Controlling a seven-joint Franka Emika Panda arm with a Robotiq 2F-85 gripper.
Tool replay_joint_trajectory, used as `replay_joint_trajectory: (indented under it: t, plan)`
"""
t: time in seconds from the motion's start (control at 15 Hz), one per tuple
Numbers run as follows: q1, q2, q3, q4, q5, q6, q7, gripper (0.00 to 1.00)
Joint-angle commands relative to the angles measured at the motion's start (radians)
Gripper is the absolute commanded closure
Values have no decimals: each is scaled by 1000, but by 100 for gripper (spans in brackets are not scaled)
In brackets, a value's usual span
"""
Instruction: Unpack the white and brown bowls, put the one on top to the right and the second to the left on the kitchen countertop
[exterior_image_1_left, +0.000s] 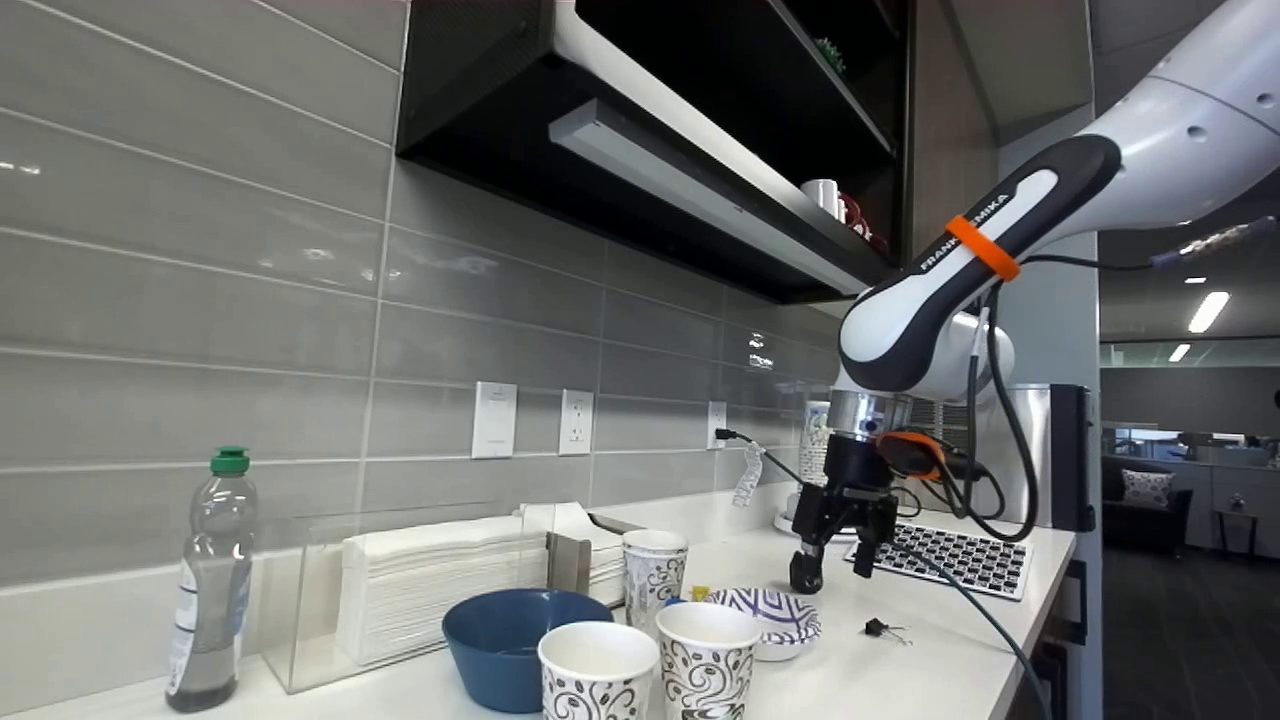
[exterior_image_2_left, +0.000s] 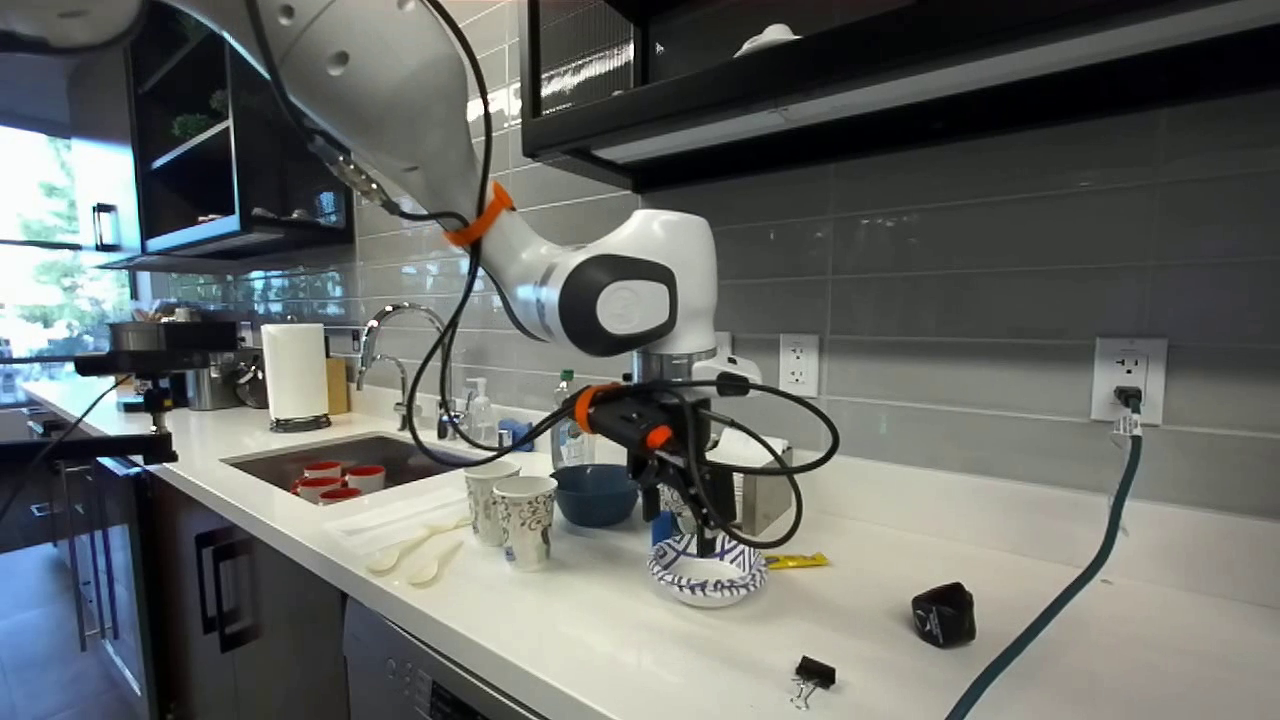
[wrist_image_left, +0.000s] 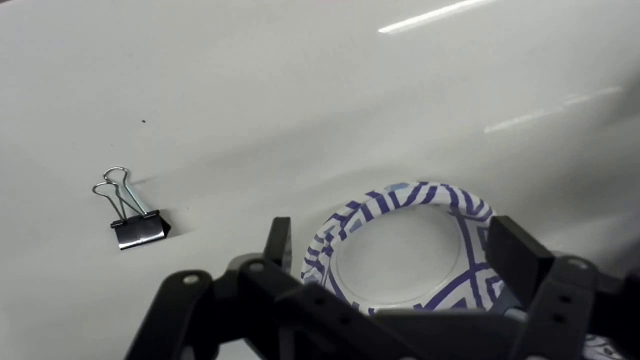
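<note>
Patterned bowl (exterior_image_2_left: 708, 573) sits on worktop (exterior_image_2_left: 640, 655), near paper cups (exterior_image_2_left: 525, 522); only one rim clearly shows, whether another nests beneath, cannot tell. Gripper (wrist_image_left: 393, 239) spread over it, pinching nothing. No separated pair visible; unstacking seems undone. Remaining: top one right, second left.

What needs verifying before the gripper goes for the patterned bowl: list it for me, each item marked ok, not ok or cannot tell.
1. Gripper open: ok, its jaws stand apart.
2. Patterned bowl mouth up on the countertop: ok.
3. Fingers clear of the bowl: cannot tell; one overlaps its edge in the wrist view.
4. A second bowl nested under it: cannot tell; the views do not settle it.
5. Binder clip clear of the bowl: ok, it lies apart.
6. Yellow packet clear of the bowl: cannot tell; it lies close beside it.
</note>
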Motion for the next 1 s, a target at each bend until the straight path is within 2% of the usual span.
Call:
replay_joint_trajectory:
  t: [0.0,0.07,0.4,0.53,0.67,0.93]
  plan:
    - [-35,120,22,130,47,-49,79,0]
    - [-33,54,27,53,16,-9,41,0]
    - [-37,72,32,68,16,-10,45,0]
    - [-40,90,20,80,-1,-34,129,0]
    - [-49,104,19,80,28,-12,177,0]
    - [-63,126,25,89,70,12,228,0]
